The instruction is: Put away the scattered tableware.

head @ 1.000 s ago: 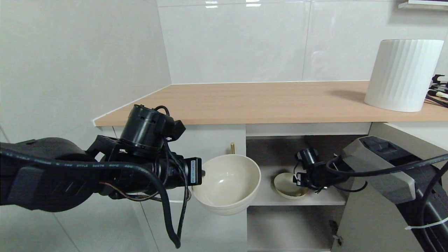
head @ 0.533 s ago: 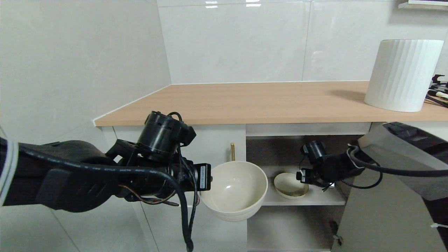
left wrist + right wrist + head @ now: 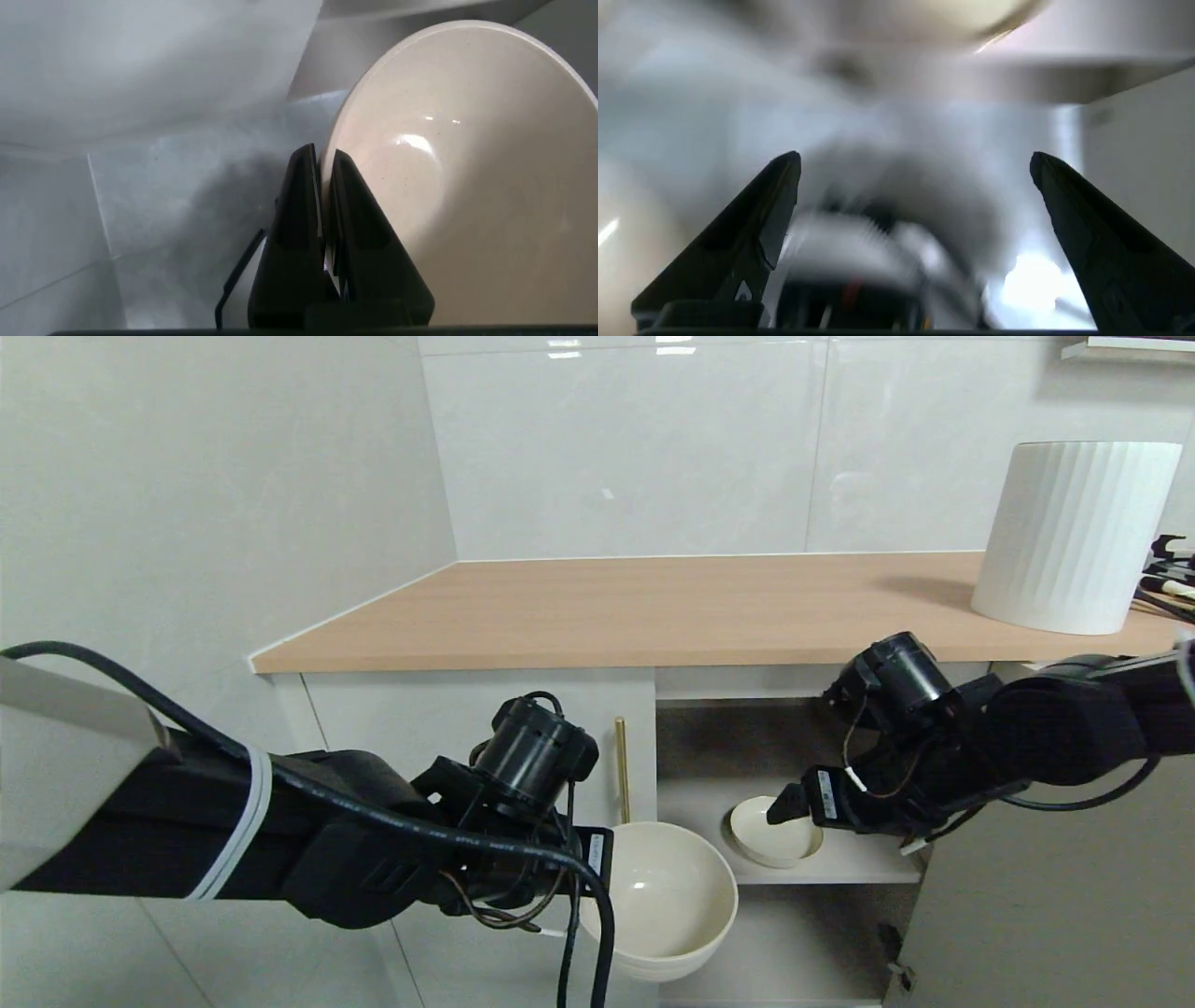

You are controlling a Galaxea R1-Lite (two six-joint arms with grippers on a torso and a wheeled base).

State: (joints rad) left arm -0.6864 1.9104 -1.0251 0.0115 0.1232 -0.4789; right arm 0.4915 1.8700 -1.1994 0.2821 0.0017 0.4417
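Note:
A large cream bowl (image 3: pixel 667 896) hangs in front of the open cabinet, low and left of the opening. My left gripper (image 3: pixel 597 863) is shut on its near rim; in the left wrist view its fingers (image 3: pixel 322 215) pinch the edge of the bowl (image 3: pixel 467 187). A small cream dish (image 3: pixel 770 835) lies on the cabinet shelf (image 3: pixel 840 875). My right gripper (image 3: pixel 782 812) hovers just in front of and above that dish, open, with nothing between its wide-set fingers (image 3: pixel 757 243).
A wooden countertop (image 3: pixel 653 607) runs above the cabinet, with a tall white ribbed container (image 3: pixel 1074 537) at its right. A gold handle (image 3: pixel 620 770) stands on the closed door left of the opening. A lower compartment (image 3: pixel 784 943) lies under the shelf.
My left arm carried the bowl down and to the right, toward the cabinet opening. My right gripper drew back out of the cabinet and rose, leaving the small dish on the shelf.

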